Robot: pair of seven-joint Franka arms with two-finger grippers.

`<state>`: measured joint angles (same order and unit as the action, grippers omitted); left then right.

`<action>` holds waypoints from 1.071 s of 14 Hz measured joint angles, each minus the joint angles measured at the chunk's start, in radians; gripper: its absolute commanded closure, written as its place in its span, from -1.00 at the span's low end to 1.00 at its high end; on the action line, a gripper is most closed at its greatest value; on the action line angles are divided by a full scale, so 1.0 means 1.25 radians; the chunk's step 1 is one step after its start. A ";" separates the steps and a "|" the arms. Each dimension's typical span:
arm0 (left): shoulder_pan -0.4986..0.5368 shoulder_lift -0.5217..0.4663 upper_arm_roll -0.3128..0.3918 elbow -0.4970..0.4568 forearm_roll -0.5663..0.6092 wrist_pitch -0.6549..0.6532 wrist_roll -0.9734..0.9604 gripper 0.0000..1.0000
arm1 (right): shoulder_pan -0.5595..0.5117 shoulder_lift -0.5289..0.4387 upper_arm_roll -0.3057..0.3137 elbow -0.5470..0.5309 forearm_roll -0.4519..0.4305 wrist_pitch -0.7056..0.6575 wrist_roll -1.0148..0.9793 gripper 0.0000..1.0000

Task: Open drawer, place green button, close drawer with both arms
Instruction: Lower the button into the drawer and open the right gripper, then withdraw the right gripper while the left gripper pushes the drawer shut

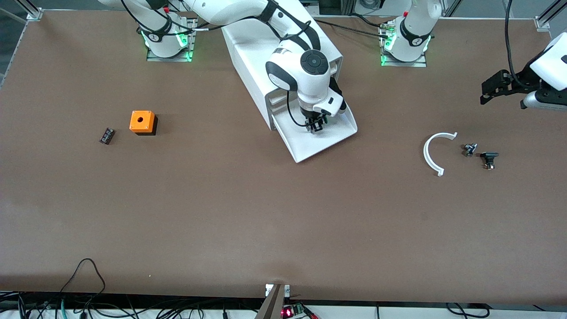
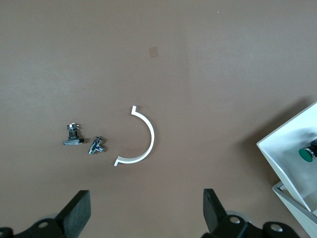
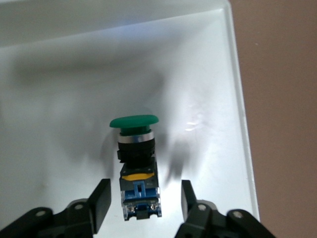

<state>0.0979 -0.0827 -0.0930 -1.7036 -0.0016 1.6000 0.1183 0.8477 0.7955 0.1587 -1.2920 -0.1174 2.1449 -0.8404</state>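
drawer [image 1: 305, 144]: lowest tray of the white cabinet [image 1: 266, 53], pulled out toward the front camera. Opening looks done.
button [image 3: 134, 158]: lying on its side on the drawer floor, green cap pointing away from the claw, black-and-blue body between the fingers. Near the middle of the tray.
right claw [image 1: 315, 126]: down inside the drawer, over the button. Fingers [image 3: 101, 198] apart, a visible gap on each side of the body, so not clamped on it. Reads as a release.
left claw [image 1: 496, 86]: up in the air at the left arm's end of the desk [image 1: 266, 221], over bare desk near the white arc piece [image 1: 432, 153] and two small black parts [image 1: 480, 155]. Fingers wide apart, nothing held. Arm is waiting.
done: drawer open; button placed, judging by how it lies.
left: right claw needs to lift clear of the tray, then drawer pushed shut with both arms.
risk: fingers flank the button closely, so a skewed retreat could drag it.
unused: orange box [image 1: 142, 122] and a small black part [image 1: 106, 135] at the right arm's end.
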 measured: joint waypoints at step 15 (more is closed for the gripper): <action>-0.131 0.223 -0.071 -0.084 -0.006 0.332 -0.332 -1.00 | -0.125 -0.217 -0.153 0.053 0.033 -0.083 0.368 -1.00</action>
<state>-0.0656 0.1955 -0.1818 -1.8088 -0.0086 2.0150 -0.2968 0.6917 0.5240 -0.0322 -1.2261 -0.0766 2.0408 -0.3800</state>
